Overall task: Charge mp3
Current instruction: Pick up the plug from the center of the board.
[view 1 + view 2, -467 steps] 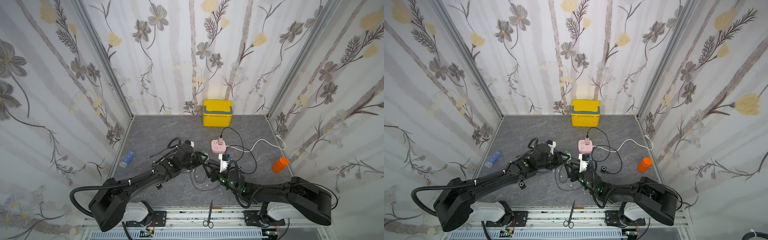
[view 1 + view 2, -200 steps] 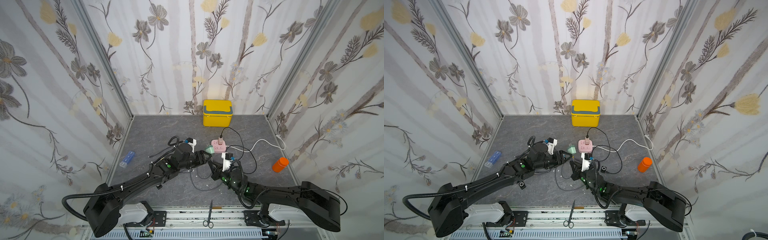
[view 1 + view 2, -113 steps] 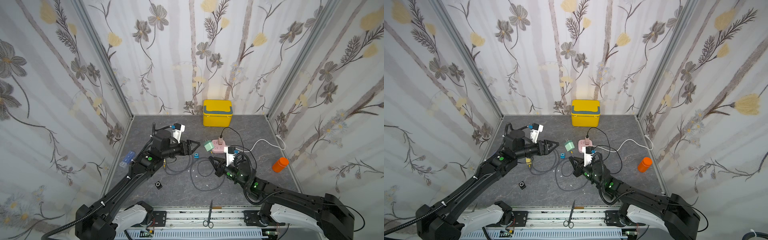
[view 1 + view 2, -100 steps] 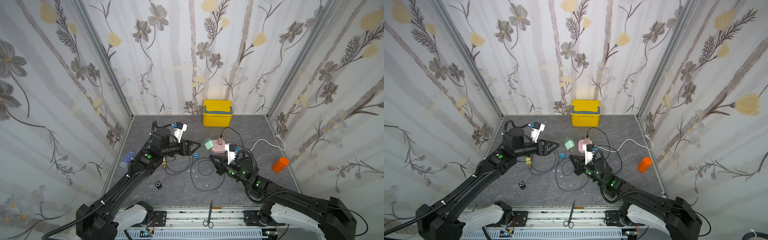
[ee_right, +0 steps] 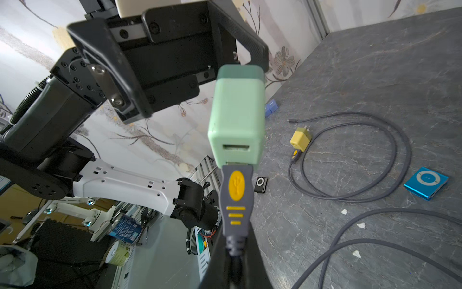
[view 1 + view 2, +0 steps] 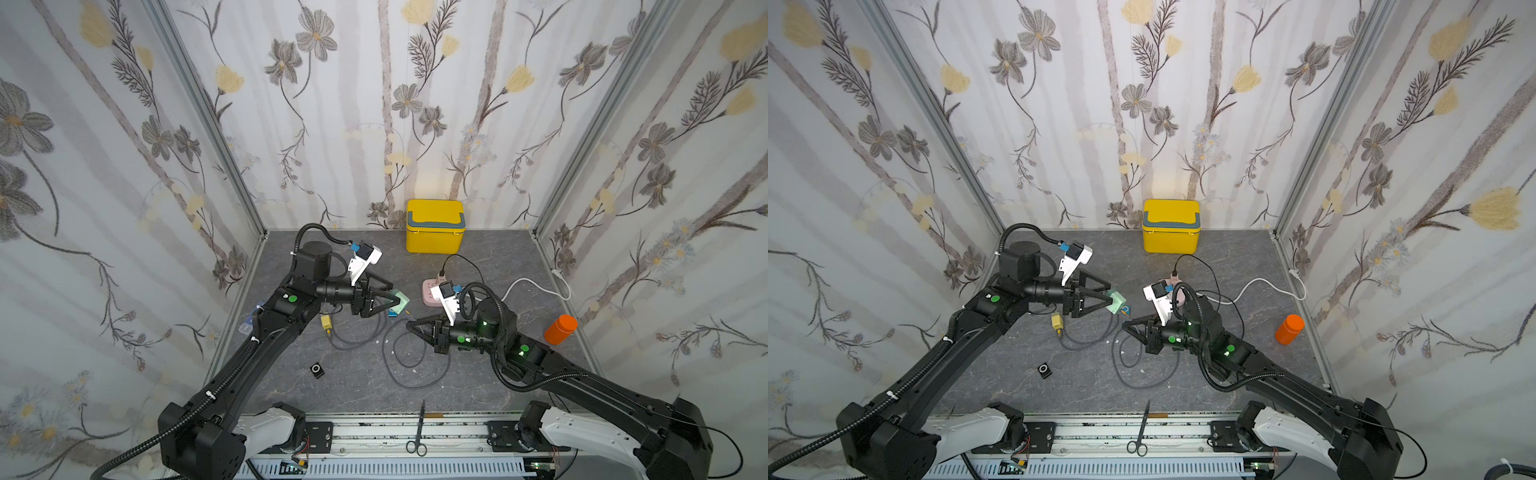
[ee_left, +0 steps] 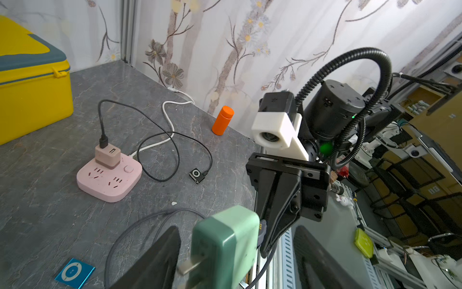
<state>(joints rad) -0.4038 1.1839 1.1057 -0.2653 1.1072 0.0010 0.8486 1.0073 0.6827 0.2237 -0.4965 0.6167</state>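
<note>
Both top views, left to right. A black mp3 (image 6: 317,369) lay loose on the tabletop (image 6: 357,395) toward the front, with no cable on it. Next right, my left gripper (image 6: 390,297) hung above the tabletop with its jaws wide and the green adapter (image 6: 400,302) between them. Left wrist view showed a gap on each side of the adapter, so I judged it unclamped.

Just right of that, the right gripper (image 6: 410,326) was pinched narrow on the USB plug (image 5: 236,192), which sat at the adapter's lower port. I judged that the plug alone carried the adapter. Likely reason: to offer the adapter's body to the left gripper, to be steadied or taken over.

Under the adapter a blue mp3 (image 5: 426,182) lay on the tabletop. Further right, a third mp3 (image 7: 197,174) was wired to the pink power strip (image 7: 108,177). I couldn't tell which player I was meant to charge.

Changes: half a second earlier the adapter stood clear of the left gripper, nearer the strip. It had since come in between the jaws along with the right gripper, while the left gripper barely shifted. Two seconds earlier both grippers were close together above the cable at mid-tabletop.
</note>
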